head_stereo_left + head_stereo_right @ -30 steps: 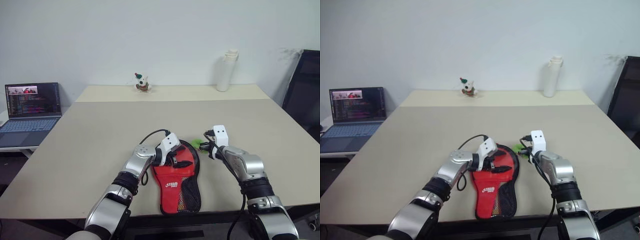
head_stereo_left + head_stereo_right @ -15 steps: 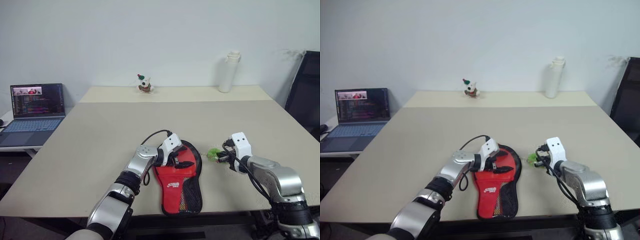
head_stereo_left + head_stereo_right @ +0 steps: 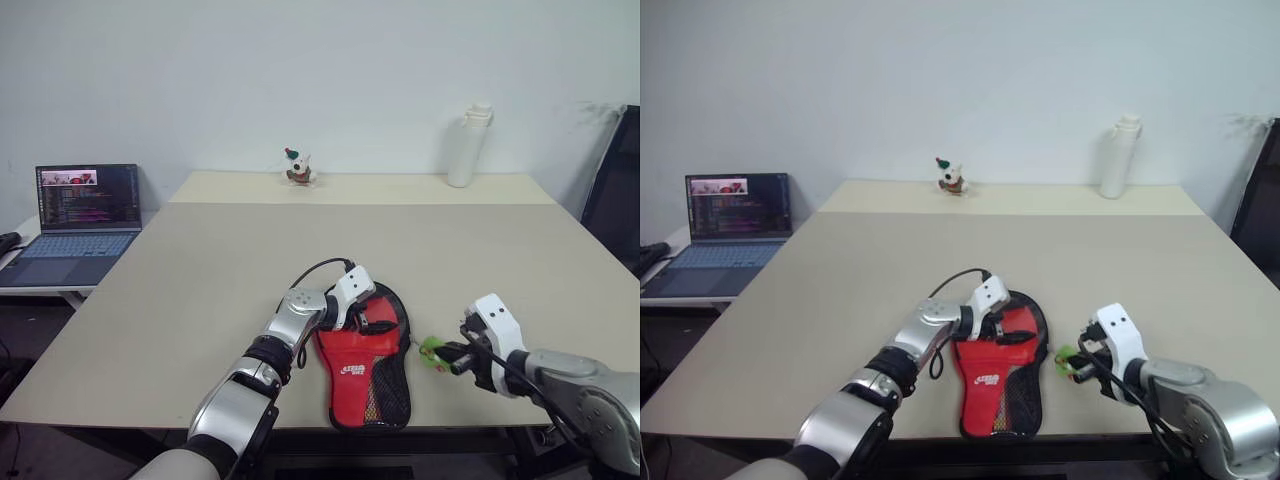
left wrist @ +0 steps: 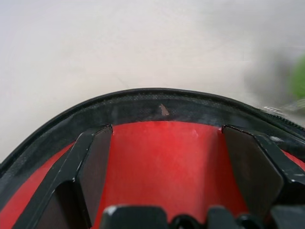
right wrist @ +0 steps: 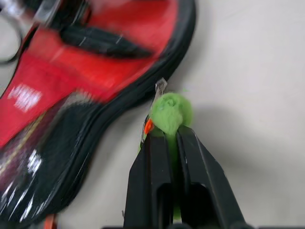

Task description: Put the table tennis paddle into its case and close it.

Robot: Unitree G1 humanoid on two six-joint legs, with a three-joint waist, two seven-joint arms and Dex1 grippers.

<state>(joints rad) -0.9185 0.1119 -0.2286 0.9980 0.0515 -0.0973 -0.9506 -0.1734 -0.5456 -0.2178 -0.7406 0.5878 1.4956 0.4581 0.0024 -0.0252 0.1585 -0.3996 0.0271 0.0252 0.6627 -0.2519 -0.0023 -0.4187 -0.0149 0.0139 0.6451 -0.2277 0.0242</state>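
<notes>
The table tennis paddle [image 3: 357,352] lies inside the red and black case [image 3: 388,388] near the table's front edge. My left gripper [image 3: 376,322] is open, its two fingers [image 4: 93,162] spread flat over the red face just inside the case's rounded rim [image 4: 162,107]. To the right of the case, my right gripper [image 5: 167,138] is shut on the small green fuzzy charm [image 5: 171,112] at the case's zip edge. In the head view the charm [image 3: 431,348] sits beside the case's right side, with the right gripper [image 3: 447,355] just to the right of it.
An open laptop [image 3: 85,210] sits on a side surface at the left. A small figurine [image 3: 297,166] and a white bottle [image 3: 470,145] stand on the far table. A black chair [image 3: 620,190] is at the right edge.
My right gripper has drawn back toward the table's front edge, carrying the green charm down along the case's right side. The left gripper has stayed on the case. The camera has shifted.
</notes>
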